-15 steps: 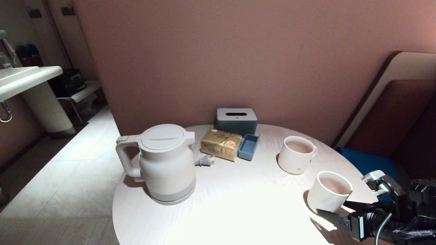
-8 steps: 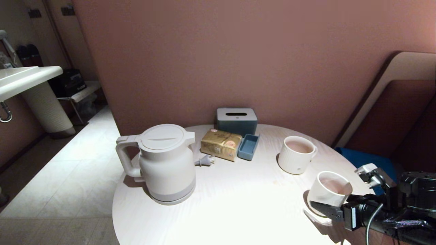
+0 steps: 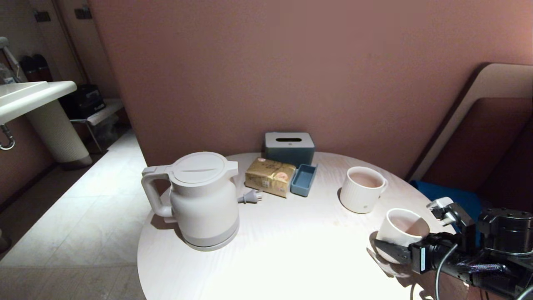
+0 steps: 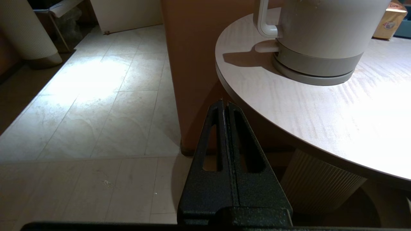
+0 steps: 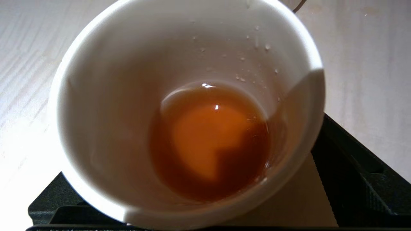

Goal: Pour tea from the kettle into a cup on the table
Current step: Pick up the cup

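Right gripper (image 3: 395,250) is at the table's (image 3: 291,258) near right edge, jaws spread wide either side of the cup (image 3: 402,233). Can't tell if the fingers touch it yet. Cup has some tea (image 5: 208,141) in it. Kettle (image 3: 200,200) sits well apart on the left, handle outward. Left gripper (image 4: 224,106) is parked below the table edge, closed, holding nothing. Likely bracing the cup for the pour.

Head cam looks down fwd over the whole round worktop (image 3: 291,250) from above. L wrist cam sits low beside its edge, facing floor & kettle (image 4: 321,41) base, shared w/ head. R wrist cam very close, staring into cup (image 5: 96,80), also shared w/ head.
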Tool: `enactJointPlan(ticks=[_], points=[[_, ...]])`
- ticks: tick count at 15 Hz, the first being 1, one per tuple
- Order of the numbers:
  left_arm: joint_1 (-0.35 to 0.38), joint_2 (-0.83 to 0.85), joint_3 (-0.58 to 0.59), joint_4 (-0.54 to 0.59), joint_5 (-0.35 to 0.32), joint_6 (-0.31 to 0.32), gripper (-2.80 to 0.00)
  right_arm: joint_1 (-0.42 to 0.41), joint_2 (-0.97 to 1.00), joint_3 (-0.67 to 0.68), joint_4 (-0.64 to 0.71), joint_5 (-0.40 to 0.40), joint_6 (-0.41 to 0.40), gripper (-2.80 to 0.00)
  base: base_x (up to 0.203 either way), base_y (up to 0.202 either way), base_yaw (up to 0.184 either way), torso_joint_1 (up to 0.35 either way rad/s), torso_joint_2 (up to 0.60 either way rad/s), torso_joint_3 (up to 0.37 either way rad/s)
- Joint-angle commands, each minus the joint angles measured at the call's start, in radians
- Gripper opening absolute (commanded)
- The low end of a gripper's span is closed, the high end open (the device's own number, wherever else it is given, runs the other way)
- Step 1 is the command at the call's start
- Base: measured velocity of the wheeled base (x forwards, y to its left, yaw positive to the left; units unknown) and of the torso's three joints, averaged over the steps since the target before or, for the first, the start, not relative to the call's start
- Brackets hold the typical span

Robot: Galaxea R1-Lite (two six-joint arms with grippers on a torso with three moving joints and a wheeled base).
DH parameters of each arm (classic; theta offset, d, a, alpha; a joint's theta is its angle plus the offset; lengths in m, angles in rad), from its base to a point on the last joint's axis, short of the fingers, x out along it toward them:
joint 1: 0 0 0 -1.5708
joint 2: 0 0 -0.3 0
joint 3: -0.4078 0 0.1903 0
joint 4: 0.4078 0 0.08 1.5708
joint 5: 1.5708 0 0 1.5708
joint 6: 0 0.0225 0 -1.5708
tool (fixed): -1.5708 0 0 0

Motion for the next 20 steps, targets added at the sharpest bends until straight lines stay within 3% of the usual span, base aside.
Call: enactJointPlan(ticks=[1,20], points=[[0.000,0.001,0.000,0.000,0.000,0.000,-2.80,0.000,0.037,0.001,-0.032,0.002,0.003,0.00,0.000,0.000,0.000,0.000,0.00,0.000],[0.000,0.001,0.000,0.000,0.000,0.000,-2.80,0.000,-0.020,0.039,-0.105,0.001,0.049,0.00,0.000,0.000,0.000,0.000,0.00,0.000]])
